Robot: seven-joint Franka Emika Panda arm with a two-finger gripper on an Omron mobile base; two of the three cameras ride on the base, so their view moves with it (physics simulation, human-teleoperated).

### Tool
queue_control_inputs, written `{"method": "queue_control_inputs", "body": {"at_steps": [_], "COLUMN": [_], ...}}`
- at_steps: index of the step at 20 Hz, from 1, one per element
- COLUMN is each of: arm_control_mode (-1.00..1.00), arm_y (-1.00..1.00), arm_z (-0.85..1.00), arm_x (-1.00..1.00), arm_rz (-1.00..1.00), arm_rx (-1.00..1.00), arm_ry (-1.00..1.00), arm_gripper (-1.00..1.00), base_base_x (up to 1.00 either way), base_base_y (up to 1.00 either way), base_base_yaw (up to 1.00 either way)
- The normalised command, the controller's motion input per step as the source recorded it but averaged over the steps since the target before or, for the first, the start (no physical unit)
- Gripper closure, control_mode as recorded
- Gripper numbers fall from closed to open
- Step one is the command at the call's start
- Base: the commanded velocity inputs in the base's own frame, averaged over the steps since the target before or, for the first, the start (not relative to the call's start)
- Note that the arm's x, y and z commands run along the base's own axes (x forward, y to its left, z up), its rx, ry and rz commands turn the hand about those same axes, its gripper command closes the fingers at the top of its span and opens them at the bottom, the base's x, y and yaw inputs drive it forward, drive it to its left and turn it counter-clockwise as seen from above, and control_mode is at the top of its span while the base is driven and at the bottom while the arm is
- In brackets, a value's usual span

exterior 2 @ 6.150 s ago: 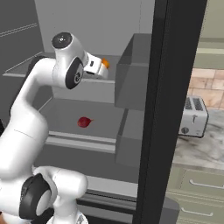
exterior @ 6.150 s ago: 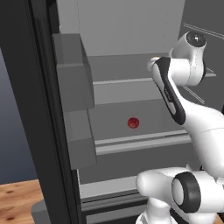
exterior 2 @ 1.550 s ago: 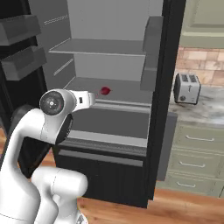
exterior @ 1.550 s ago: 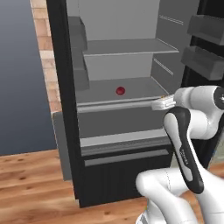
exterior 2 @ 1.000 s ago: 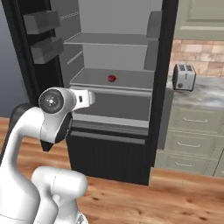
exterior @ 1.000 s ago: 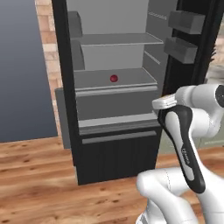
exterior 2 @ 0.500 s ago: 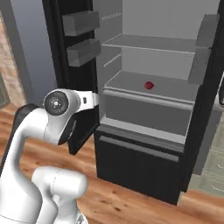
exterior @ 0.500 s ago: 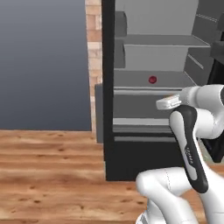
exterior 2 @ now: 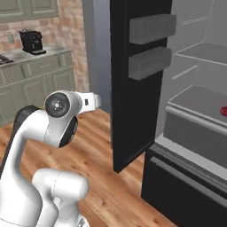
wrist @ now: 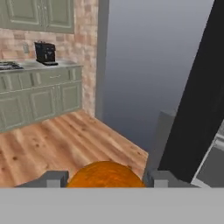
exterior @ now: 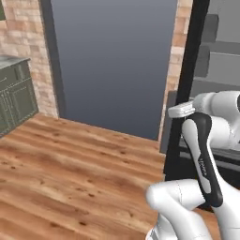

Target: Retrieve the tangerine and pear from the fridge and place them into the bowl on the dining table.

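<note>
While the gripper (wrist: 104,180) points out over the wooden floor (wrist: 52,144), the tangerine (wrist: 105,175) sits clamped between its two dark finger tips (wrist: 52,178) in the hand view, with one tip against each side of the fruit. The jaws stand partly apart, at the width of the fruit. In the right base view the arm is folded close to the base, with the wrist below the level of the lower door bin (exterior 2: 150,62).

The fridge (exterior 2: 133,84) stands open. Its black left door swings out toward the room and carries two grey door bins on its inner face. The pear (exterior 2: 223,111) lies on a pale grey shelf inside the fridge, at the right edge of the right base view, well apart from the gripper.

Sage green cabinets (wrist: 39,94) run along a brick wall, and a black coffee machine (wrist: 45,52) rests on their counter
</note>
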Motion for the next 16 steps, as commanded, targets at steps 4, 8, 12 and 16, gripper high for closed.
{"method": "queue_control_inputs", "body": {"at_steps": [4, 8, 12, 16], "arm_control_mode": [1.00, 1.00, 1.00, 1.00], "arm_y": [0.00, 0.00, 0.00, 0.00], "arm_z": [0.00, 0.00, 0.00, 0.00], "arm_x": [0.00, 0.00, 0.00, 0.00], "arm_rz": [0.00, 0.00, 0.00, 0.00], "arm_rx": [0.00, 0.00, 0.00, 0.00], "arm_ry": [0.00, 0.00, 0.00, 0.00], "arm_gripper": [1.00, 1.00, 1.00, 1.00], "base_base_x": [-0.29, -0.29, -0.29, -0.13], "base_base_y": [0.00, 0.00, 0.00, 0.00], "base_base_yaw": [0.77, 0.77, 0.78, 0.74]}}
